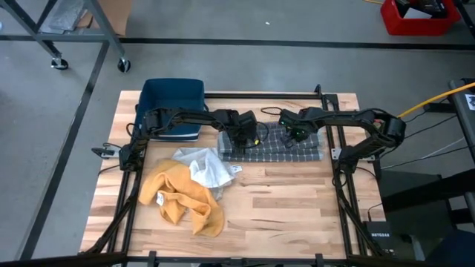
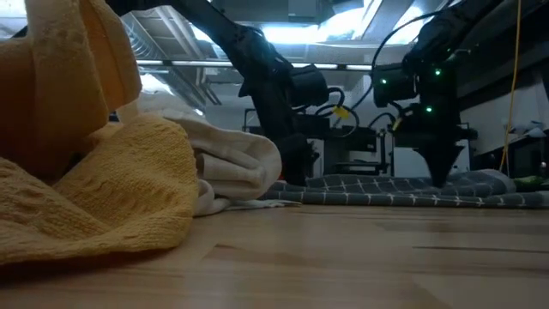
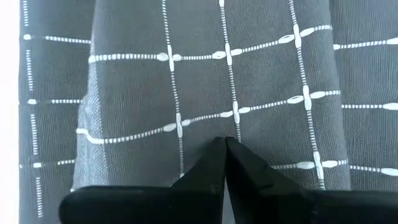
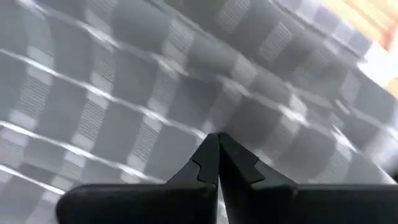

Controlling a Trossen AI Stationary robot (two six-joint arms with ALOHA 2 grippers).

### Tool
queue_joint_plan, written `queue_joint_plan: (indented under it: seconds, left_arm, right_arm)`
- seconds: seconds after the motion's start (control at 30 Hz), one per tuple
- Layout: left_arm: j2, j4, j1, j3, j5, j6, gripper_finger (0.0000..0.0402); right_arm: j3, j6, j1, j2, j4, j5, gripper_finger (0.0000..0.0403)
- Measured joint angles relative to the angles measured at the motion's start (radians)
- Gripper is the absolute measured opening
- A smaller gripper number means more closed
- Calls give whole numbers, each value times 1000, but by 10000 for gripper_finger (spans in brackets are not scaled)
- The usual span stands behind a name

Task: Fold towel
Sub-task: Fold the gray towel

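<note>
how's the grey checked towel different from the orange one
The grey checked towel lies partly folded in a long strip at the table's far side; the orange towel sits crumpled in a heap nearer the front left. The grey one has a white grid pattern; the orange one is plain. Both rest on the wooden table.

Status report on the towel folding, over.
Both grippers shut, left gripper down on the grey checked towel, right gripper above it. Towel lies partly folded. Yellow cloth heaped beside, not blocking.
</note>
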Motion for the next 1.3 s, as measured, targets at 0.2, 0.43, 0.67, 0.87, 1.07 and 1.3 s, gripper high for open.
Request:
queue_joint_plan:
  seconds: [0.2, 0.43, 0.67, 0.87, 1.07, 1.3]
  left_arm:
    - [-1, -70, 10, 1, -9, 6, 5]
    - [-1, -77, 19, -1, -7, 15, 7]
    - [1, -17, 18, -3, -13, 49, 26]
    - [4, 36, 18, -3, -18, 49, 89]
    - [5, 75, 18, -4, -18, 25, 150]
    - [5, 41, 25, -3, -10, 31, 160]
  right_arm:
    - [-23, 0, 0, 0, -83, 12, 7]
    - [-135, 10, 0, 0, -62, 7, 7]
    - [-141, 22, 0, -2, -13, -16, 7]
    - [-74, 13, 0, -21, 2, 11, 7]
    - [-15, -37, 0, -46, -42, 19, 7]
    - [19, -35, 0, -47, -304, 124, 7]
